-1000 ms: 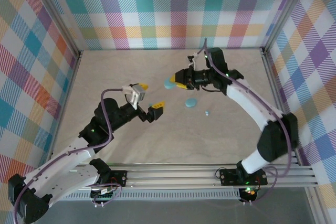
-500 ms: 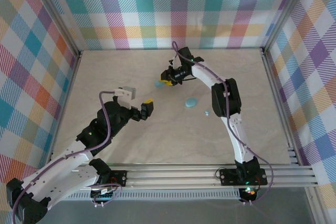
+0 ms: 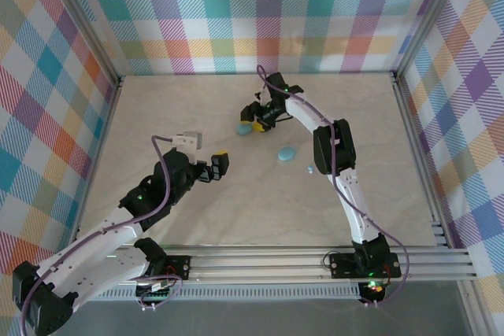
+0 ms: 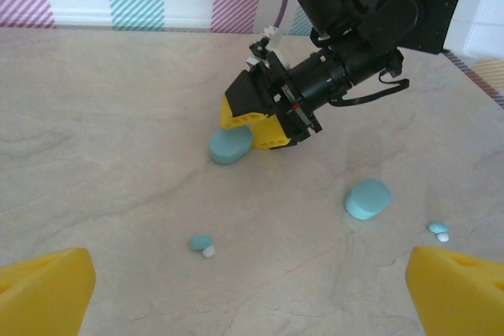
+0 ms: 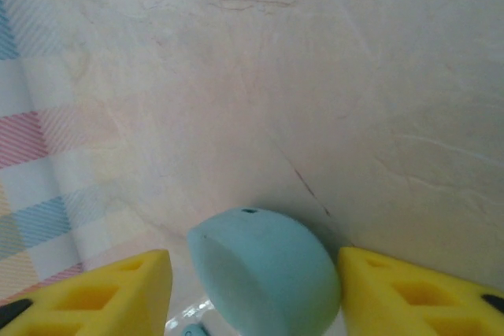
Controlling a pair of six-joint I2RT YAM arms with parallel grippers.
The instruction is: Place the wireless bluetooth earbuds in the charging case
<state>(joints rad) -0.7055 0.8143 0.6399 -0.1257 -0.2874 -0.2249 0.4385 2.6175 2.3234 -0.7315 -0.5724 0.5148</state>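
A light blue charging case (image 3: 243,128) rests on the table at the back centre. My right gripper (image 3: 250,121) stands over it, open. In the right wrist view the case (image 5: 264,273) sits between the yellow fingers (image 5: 118,293), touching the right one and clear of the left. A second light blue case (image 3: 287,153) lies to its right, nearer the front. One earbud (image 4: 201,243) lies between my left gripper's wide-open fingertips (image 4: 47,293), a little further out. Another earbud (image 4: 438,229) lies right of the second case (image 4: 367,198). My left gripper (image 3: 216,164) is open, holding nothing.
Aluminium frame rails (image 3: 402,108) and checked cloth walls (image 3: 260,13) close in the table on three sides. The right arm (image 3: 335,155) stretches across the table's right half. Bare tabletop lies on the left (image 3: 150,116).
The right arm reached toward the back, brought the case down onto the table, and its jaws have spread apart around it. My left gripper drew back to the left.
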